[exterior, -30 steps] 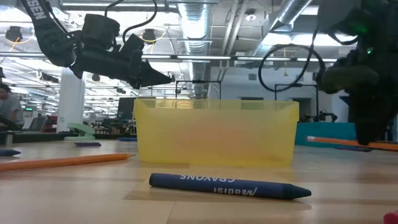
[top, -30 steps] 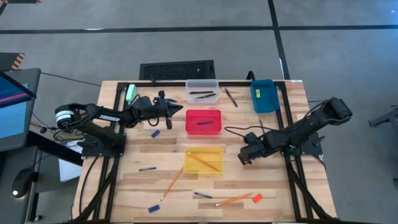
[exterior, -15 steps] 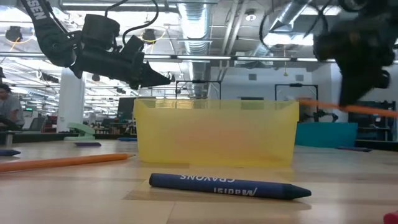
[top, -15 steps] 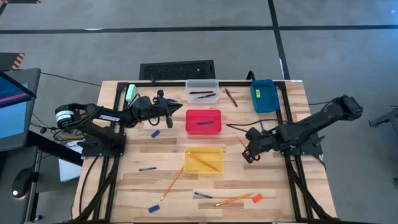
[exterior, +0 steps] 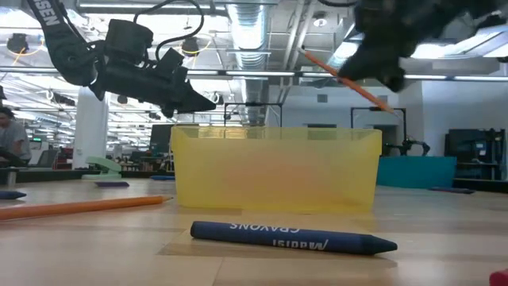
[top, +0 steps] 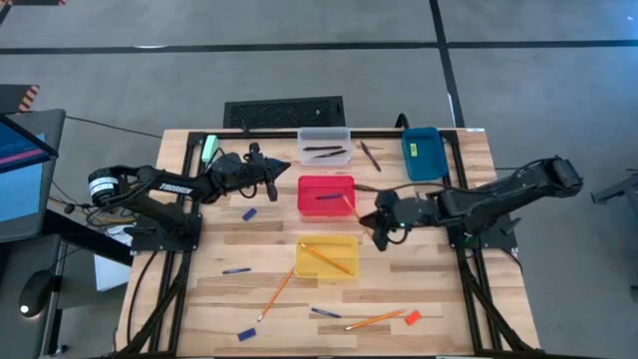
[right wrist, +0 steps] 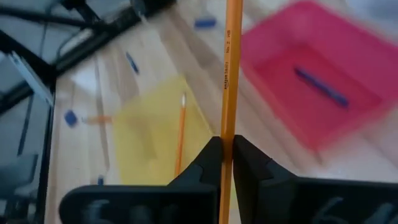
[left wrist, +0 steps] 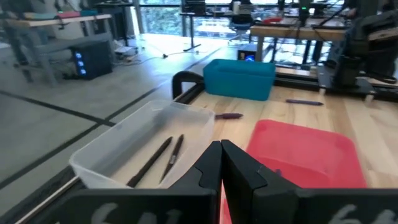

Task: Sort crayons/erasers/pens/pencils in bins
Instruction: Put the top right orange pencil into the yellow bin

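An orange pencil is lifted off the table with my right gripper shut on it, just right of the gap between the red bin and the yellow bin. In the low view the pencil slants in the air above the yellow bin. One pencil lies in the yellow bin. A blue stick lies in the red bin, and two pens in the clear bin. My left gripper hangs shut and empty beside the red bin's far left corner. My right gripper pinches the pencil's shaft between its two fingers, well back from the end that sticks out ahead. The fingers come slanting down from the table's right. The pencil runs on past the fingertips, tilted and clear of the table.
The blue bin stands at the far right, a pen left of it. Loose pencils, blue crayons, a pen and an orange-red eraser lie on the near half. A pale green block lies far left.
My right gripper has risen from the table at the right and gone toward the left, toward the red and yellow bins, turning as it went. The pencil, held just above the table before, is now lifted higher and tilted.
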